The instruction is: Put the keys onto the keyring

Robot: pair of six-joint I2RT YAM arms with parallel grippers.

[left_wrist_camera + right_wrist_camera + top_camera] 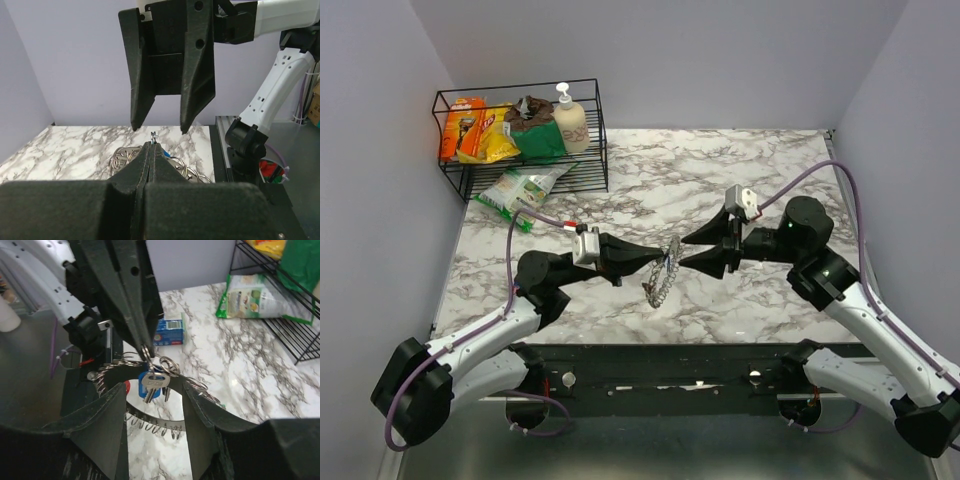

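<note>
My left gripper (652, 260) is shut on a small split ring at the rim of the keyring (663, 275), a large silvery ring with a toothed rim, and holds it above the table. In the right wrist view the left fingertips (144, 349) pinch that small ring. A silver key (155, 383) hangs from it, with a blue head and a red head (128, 387) behind. The keyring's rim (155, 424) curves below. My right gripper (688, 252) is open, its fingers either side of the hanging keys (152, 395), not touching them. It faces the left gripper (152, 144) in the left wrist view (159, 129).
A black wire basket (595, 110) at the back left holds snack packets and a soap bottle (569, 118). A green-and-white packet (520, 188) lies in front of it. A small blue box (168, 330) lies on the marble table (720, 170).
</note>
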